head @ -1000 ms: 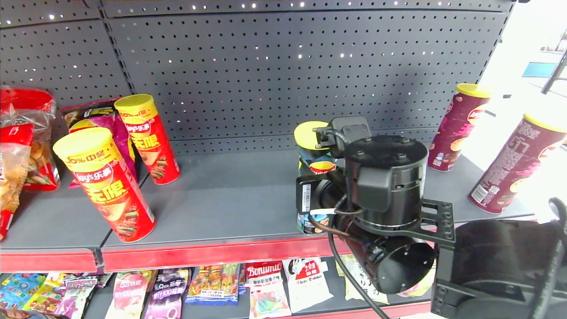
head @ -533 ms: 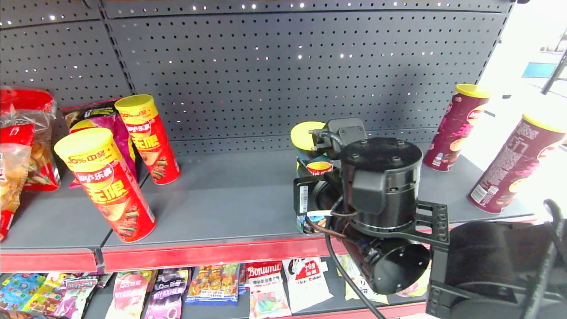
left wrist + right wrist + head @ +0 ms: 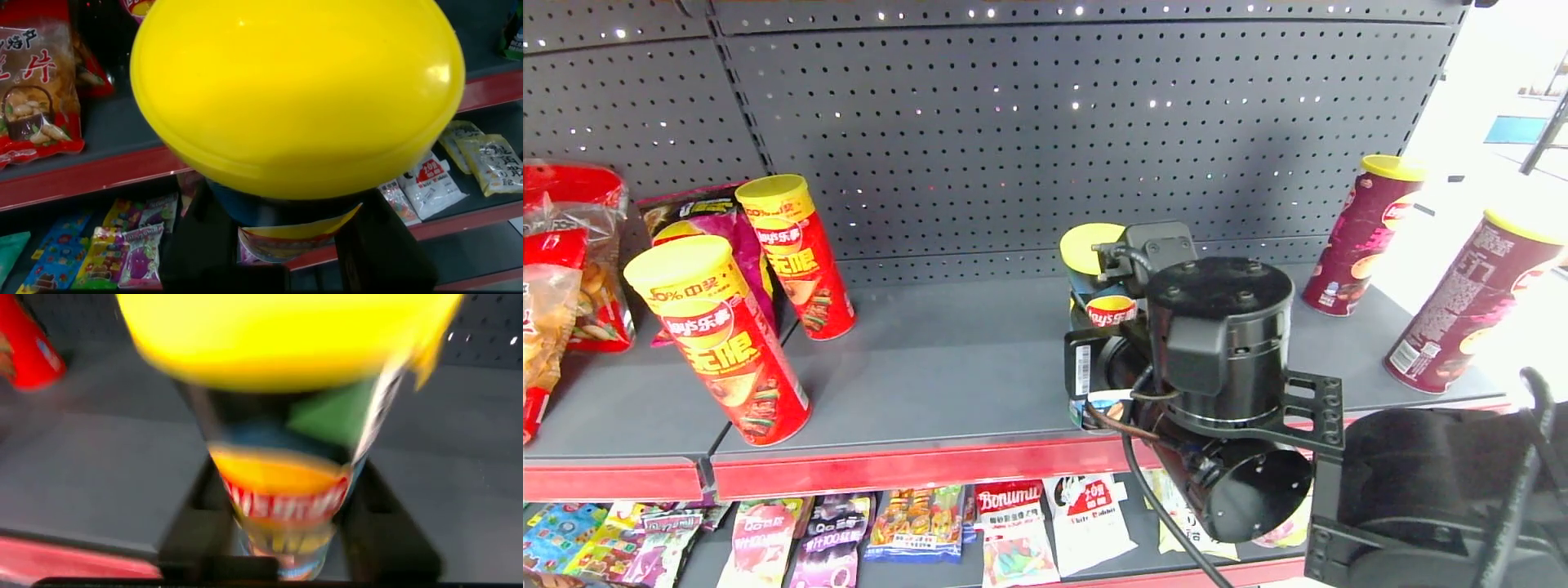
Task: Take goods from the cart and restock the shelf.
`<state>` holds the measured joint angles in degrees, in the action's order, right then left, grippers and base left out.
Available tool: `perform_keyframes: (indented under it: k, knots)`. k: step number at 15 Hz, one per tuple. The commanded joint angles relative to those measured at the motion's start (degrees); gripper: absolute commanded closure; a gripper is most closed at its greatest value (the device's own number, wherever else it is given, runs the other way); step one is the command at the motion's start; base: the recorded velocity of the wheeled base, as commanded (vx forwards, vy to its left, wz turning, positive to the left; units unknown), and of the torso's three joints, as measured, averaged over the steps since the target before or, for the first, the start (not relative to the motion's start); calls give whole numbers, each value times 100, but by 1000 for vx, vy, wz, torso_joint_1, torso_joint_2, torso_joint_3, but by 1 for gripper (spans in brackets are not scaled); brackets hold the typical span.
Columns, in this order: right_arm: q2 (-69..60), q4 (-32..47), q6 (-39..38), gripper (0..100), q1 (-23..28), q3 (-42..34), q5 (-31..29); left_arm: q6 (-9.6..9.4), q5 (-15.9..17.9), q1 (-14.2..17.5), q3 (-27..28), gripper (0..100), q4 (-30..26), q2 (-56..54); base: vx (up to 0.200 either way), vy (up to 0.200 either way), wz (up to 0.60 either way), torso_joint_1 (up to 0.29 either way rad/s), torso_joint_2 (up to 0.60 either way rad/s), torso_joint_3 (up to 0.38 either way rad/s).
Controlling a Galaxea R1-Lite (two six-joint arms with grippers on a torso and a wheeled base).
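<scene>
A blue chip can with a yellow lid [image 3: 1088, 245] stands upright near the front of the grey shelf board [image 3: 947, 359], right of centre. My right gripper [image 3: 1104, 355] is opening around its lower body, and the wrist hides most of the can's right side. In the right wrist view the same kind of can [image 3: 282, 490] sits between dark fingers [image 3: 192, 527]. In the left wrist view, my left gripper [image 3: 294, 249] is shut on another yellow-lidded blue can [image 3: 298, 90], held in front of a red-edged shelf.
Two red cans [image 3: 715, 335] [image 3: 796, 253] and snack bags [image 3: 564, 269] occupy the shelf's left. Two maroon cans [image 3: 1364, 233] [image 3: 1470, 302] stand at the right end. Pegboard closes the back. Candy packets [image 3: 915, 523] lie on the lower shelf.
My right gripper has started to open. The can has turned a little, so a red logo now faces the head view.
</scene>
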<state>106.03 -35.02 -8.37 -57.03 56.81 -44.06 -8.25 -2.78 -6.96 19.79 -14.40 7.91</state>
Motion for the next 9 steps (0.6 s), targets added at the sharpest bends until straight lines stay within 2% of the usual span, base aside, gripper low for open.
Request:
perform_keyframes:
  k: [1,7,9]
  knots:
    - [31,-31,3,0,-1,6,-6,-1,-3,2,-1,100,-2,0,0,0,0,0,0,0]
    - [-92,-31,-50,0,-19,-12,-6,-1,-3,2,-36,100,-10,-70,0,0,0,0,0,0]
    - [-311,-31,-94,0,-45,-284,-6,-1,-3,2,-27,100,-2,-62,0,0,0,0,0,0]
